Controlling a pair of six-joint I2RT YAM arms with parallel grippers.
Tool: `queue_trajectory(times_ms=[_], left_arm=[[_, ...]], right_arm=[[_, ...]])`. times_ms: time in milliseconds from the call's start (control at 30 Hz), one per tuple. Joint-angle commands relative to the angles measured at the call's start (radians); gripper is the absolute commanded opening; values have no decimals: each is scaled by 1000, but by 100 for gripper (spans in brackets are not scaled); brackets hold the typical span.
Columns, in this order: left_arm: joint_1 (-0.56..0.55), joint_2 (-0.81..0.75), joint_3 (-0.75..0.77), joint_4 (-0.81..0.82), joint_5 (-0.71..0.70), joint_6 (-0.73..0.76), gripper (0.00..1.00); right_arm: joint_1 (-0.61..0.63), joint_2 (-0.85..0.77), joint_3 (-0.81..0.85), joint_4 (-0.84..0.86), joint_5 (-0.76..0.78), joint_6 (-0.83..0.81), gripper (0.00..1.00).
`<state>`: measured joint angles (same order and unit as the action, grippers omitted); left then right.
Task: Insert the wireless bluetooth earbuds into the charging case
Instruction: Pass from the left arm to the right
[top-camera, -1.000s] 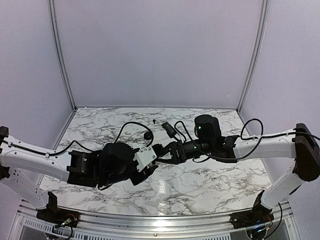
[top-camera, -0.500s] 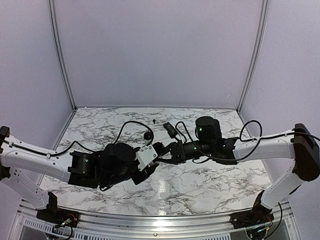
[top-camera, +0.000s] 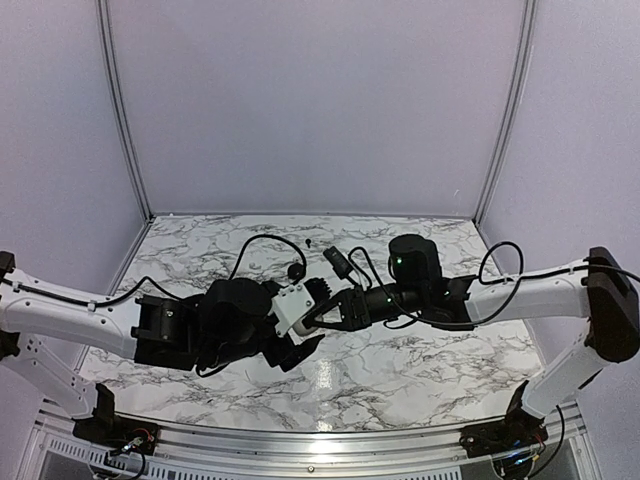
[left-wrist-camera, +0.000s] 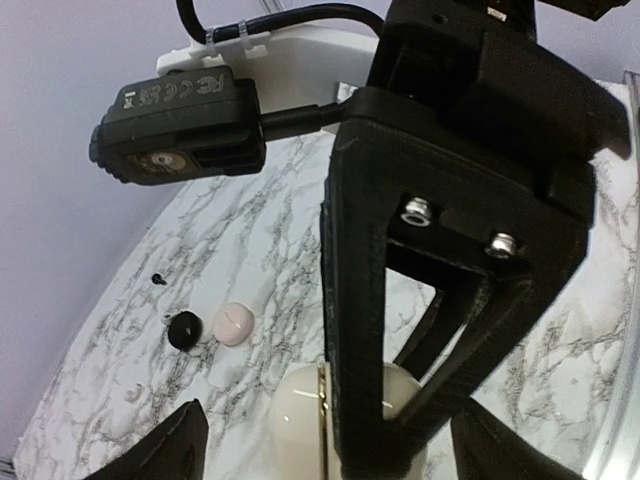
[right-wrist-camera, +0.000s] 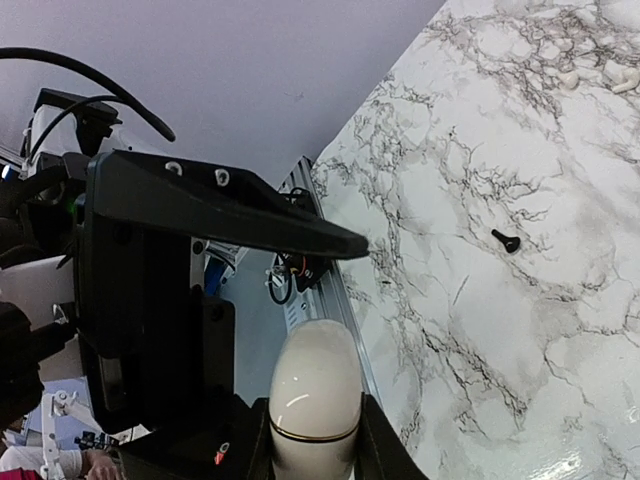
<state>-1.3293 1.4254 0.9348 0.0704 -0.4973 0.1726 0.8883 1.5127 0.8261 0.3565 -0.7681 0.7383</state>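
The right gripper (right-wrist-camera: 315, 435) clamps the shut case (right-wrist-camera: 315, 385) above the table's (top-camera: 200, 250) middle, probably so the left gripper (left-wrist-camera: 325, 452), jaws wide apart and holding nothing, can open it.

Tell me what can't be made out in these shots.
Charging case: hidden in the top view by the left gripper and right gripper; sockets unseen in any view.
Case's lower end: cut off by the right wrist view's bottom edge.
Earbuds: too small for detail.
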Motion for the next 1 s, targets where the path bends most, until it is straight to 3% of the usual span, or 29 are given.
queue_trajectory(times_ms=[0, 200, 500, 700, 967], left_arm=[[1, -94, -2, -69, 163, -44, 91], [29, -177, -48, -112, 346, -107, 93], [79, -203, -4, -125, 584, -194, 77], [88, -192, 24, -147, 632, -217, 67], [90, -167, 70, -147, 623, -234, 62]], right_arm=[[-13, -49, 47, -28, -18, -110, 0], [-20, -153, 57, -83, -29, -308, 0], [13, -235, 94, -204, -61, -542, 0], [16, -285, 84, -209, -77, -596, 0], [21, -286, 83, -232, -110, -634, 0]])
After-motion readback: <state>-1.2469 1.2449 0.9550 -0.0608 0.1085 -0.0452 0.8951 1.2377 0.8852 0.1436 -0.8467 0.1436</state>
